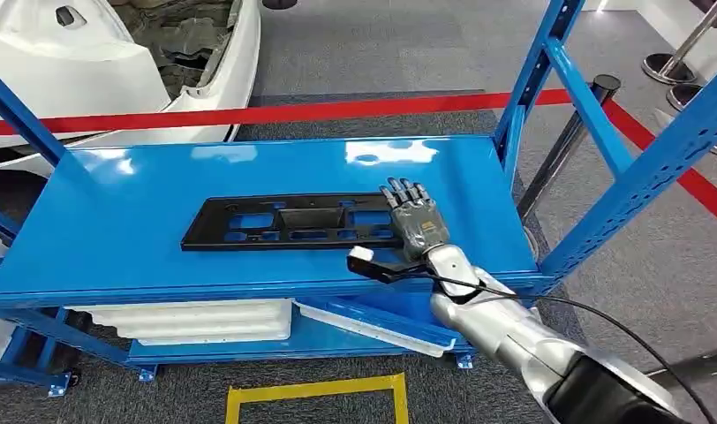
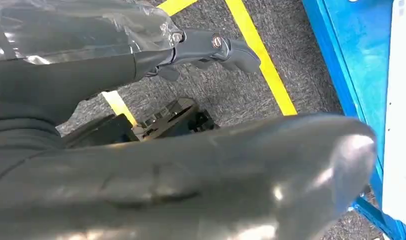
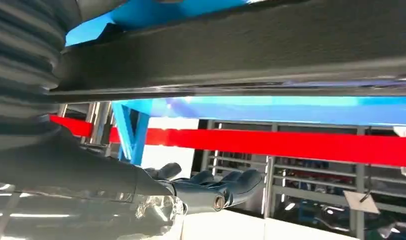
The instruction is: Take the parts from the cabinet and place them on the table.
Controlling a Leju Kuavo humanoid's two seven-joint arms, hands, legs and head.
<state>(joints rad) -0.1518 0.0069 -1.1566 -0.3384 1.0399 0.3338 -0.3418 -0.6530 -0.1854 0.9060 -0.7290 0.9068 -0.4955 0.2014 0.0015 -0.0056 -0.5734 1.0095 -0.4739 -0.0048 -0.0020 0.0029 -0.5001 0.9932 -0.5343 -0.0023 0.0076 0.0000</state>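
One black part [image 1: 289, 222] | blue shelf [image 1: 125, 230] | right robot hand [image 1: 414, 221] held above it

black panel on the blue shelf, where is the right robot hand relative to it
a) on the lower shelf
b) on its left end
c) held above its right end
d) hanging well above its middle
c: in the head view the right robot hand is held with its fingers spread above the right end of the black panel, which lies flat on the blue shelf.
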